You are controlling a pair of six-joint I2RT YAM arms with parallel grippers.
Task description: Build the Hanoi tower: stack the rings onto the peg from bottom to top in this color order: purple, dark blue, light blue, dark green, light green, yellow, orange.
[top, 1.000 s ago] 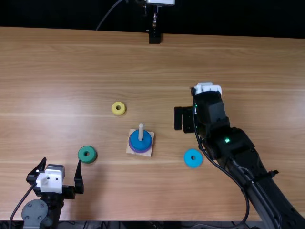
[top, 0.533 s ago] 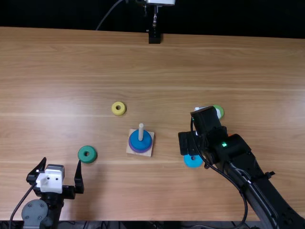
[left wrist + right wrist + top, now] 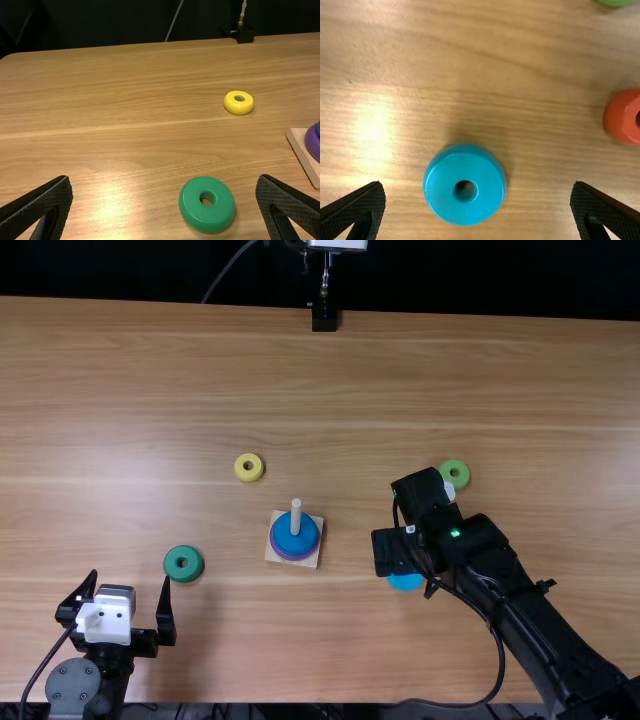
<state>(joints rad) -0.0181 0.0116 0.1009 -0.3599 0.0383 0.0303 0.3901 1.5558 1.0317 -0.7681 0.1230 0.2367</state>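
Take light blue ring [image 3: 406, 583], lower right of centre in top view, with right gripper [image 3: 477, 184], spread wide and empty. Probably light, rigid, slick; shouldn't crush, could squirt out. Pinch outer wall squarely across hole, below rounded rim.

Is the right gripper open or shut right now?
Open: in its wrist view, the right gripper's two fingers stand wide apart, with the light blue ring between them.
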